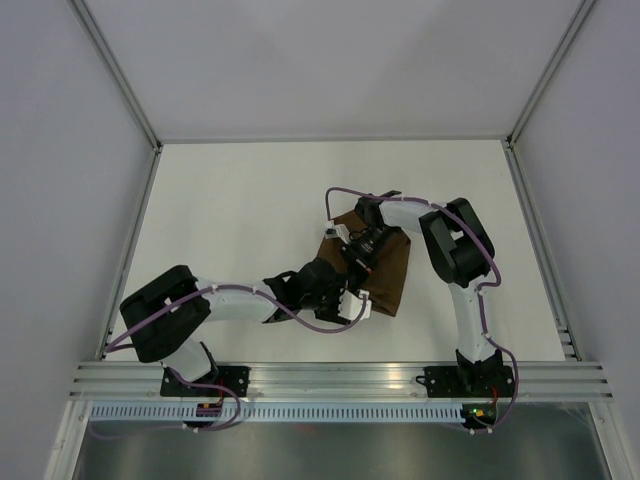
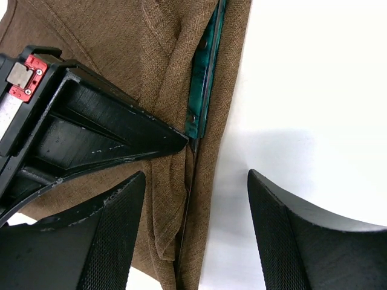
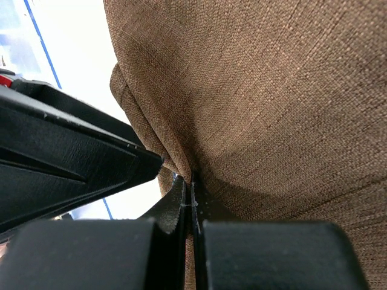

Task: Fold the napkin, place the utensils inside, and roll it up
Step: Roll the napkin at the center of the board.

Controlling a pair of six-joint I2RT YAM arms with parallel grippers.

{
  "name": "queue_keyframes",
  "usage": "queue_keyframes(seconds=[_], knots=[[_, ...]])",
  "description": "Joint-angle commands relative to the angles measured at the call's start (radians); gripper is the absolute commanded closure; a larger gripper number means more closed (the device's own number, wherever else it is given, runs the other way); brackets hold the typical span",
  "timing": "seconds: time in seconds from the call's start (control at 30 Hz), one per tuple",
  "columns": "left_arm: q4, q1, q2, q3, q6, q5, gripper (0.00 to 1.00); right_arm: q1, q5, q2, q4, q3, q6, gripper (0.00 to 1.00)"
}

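The dark-brown napkin (image 1: 392, 275) lies in a broad, compact patch right of centre. In the left wrist view the napkin (image 2: 121, 48) has a long crease, and the knife's teal-green handle (image 2: 202, 78) lies tucked in it, with the blade mostly hidden under cloth. My left gripper (image 2: 196, 235) is open, and its fingers straddle the napkin's edge and bare table. My right gripper (image 3: 192, 196) is shut on a pinched fold of the napkin (image 3: 272, 90). In the top view both grippers meet at the napkin's left edge, the left gripper (image 1: 352, 300) just below the right gripper (image 1: 352, 262).
The white table (image 1: 250, 210) is walled by grey panels at the left, right and back. An aluminium rail (image 1: 340, 378) runs along the near edge. The right gripper's black body (image 2: 78, 127) crowds the left wrist view, close to the left fingers.
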Motion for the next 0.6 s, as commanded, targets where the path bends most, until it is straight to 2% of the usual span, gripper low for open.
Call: queue_keyframes(seconds=[0.0,0.1,0.33,0.43,0.57], knots=[[0.013,-0.010,0.019,0.027,0.042,-0.002,0.26,-0.001,0.196,0.074,0.054,-0.010,-0.073,1.00],[0.102,-0.010,0.040,0.009,0.047,-0.049,0.24,-0.001,0.196,0.076,0.051,-0.012,-0.072,1.00],[0.124,-0.009,0.094,0.015,0.059,-0.080,0.24,-0.001,0.199,0.073,0.048,-0.010,-0.069,1.00],[0.095,-0.007,0.100,0.027,0.055,-0.073,0.28,-0.001,0.196,0.073,0.047,-0.006,-0.069,0.99],[0.057,-0.006,0.105,0.049,0.050,-0.065,0.37,-0.001,0.190,0.061,0.030,0.007,-0.079,0.99]])
